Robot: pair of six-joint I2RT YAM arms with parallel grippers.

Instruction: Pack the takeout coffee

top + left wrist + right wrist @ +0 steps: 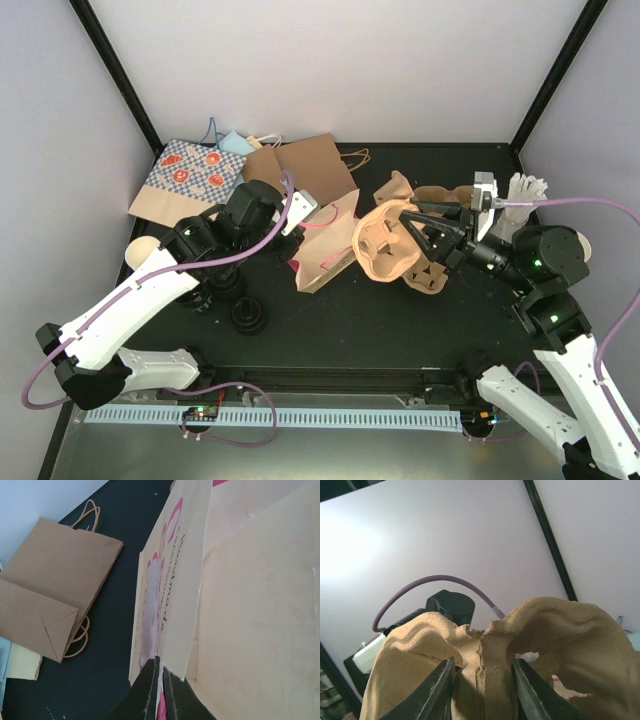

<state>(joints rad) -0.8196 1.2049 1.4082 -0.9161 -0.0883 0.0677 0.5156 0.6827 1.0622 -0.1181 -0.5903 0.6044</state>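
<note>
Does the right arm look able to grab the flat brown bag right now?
Probably not: its tool grips the pulp cup carrier, which it must set down before taking the brown bag.

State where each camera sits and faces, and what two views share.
Top external: above and behind, looking down at the table; both arms show.
Left wrist: on left arm, facing along the left end effector, shut on the pink-printed bag.
Right wrist: on right arm, facing the wall; right end effector grips the pulp carrier.
Shared: top and left wrist both show the brown bag.
</note>
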